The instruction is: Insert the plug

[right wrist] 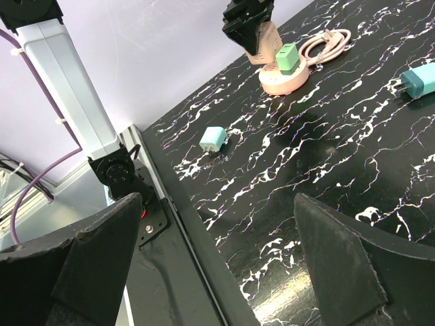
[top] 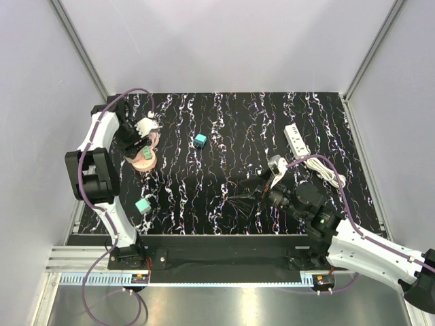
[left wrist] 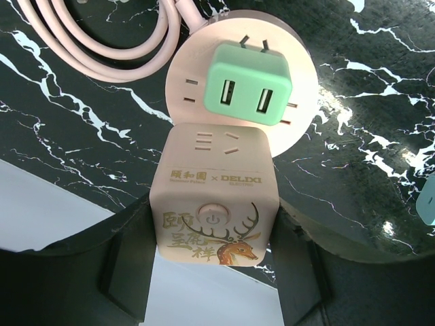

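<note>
Two claws matter here, and only one is free. Nearest us, at lower right of the top view, the right claw [right wrist: 217, 272] hangs wide open and empty over the table [top: 238, 122]. At lower left lies a pale mint cube [top: 143, 206]. Another charger [top: 200, 140], the deeper teal block, lies loose above centre, touching nothing and well apart from both claws. It seems to rest on its side. At upper left, the left claw [left wrist: 212, 231] is closed on the plug, a tan cube [left wrist: 214, 170], at the edge of a round pink base [left wrist: 299, 75]; any tug may drag that base. At upper right sits the power strip [top: 297, 139], and its white cable [top: 326, 171] coils just beside our right arm, where it could snag.
</note>
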Robot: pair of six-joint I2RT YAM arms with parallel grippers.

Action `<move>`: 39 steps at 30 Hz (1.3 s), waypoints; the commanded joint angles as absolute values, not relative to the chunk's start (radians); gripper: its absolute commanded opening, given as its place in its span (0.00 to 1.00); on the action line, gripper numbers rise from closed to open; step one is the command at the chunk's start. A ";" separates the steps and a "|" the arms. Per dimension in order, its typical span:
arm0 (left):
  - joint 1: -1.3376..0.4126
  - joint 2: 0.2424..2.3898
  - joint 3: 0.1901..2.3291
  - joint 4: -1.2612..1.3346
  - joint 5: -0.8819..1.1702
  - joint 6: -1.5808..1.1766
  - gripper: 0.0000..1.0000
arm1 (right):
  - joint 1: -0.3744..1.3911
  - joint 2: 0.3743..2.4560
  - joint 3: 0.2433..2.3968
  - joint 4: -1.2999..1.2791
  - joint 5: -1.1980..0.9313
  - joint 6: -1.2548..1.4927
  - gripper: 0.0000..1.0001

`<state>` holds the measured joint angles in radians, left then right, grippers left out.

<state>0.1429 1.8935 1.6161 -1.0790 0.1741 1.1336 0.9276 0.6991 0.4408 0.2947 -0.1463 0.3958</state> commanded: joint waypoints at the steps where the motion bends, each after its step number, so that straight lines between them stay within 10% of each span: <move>1: 0.138 1.882 1.601 -1.066 0.153 1.154 0.00 | 0.939 0.698 0.446 0.341 -0.120 0.373 1.00; 39: 0.121 2.049 1.638 -1.069 0.186 1.236 0.00 | 0.950 0.680 0.431 0.331 -0.100 0.365 1.00</move>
